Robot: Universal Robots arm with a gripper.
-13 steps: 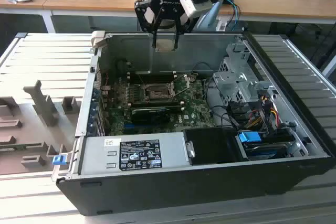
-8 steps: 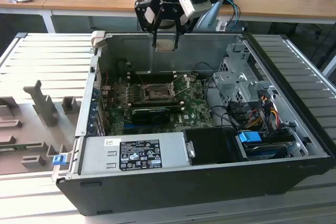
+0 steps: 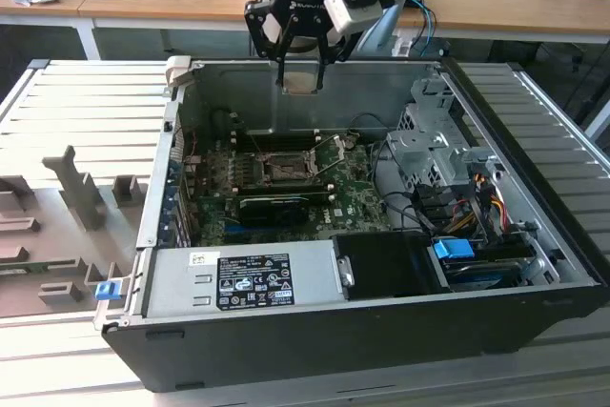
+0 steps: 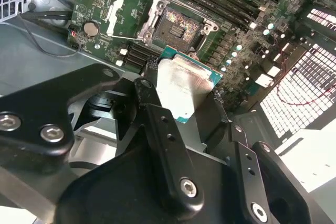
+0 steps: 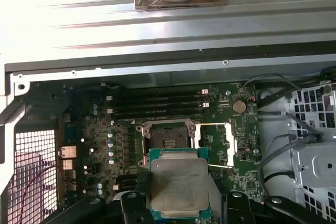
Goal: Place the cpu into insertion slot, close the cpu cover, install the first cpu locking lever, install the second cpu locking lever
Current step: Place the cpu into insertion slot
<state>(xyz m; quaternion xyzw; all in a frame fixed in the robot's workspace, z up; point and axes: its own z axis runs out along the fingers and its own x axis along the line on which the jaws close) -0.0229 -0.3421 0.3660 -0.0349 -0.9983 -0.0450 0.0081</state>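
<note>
The cpu (image 5: 178, 184) is clamped flat between the fingers of the gripper (image 4: 184, 81), hanging seemingly well above the open insertion slot (image 5: 167, 142) on the green motherboard (image 3: 355, 199), with the cpu cover (image 5: 224, 142) flipped up beside the slot, near the far wall of the computer case (image 3: 381, 92).

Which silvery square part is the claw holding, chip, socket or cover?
The cpu, gripped in the claw; the insertion slot and the swung-open cpu cover sit on the motherboard.
</note>
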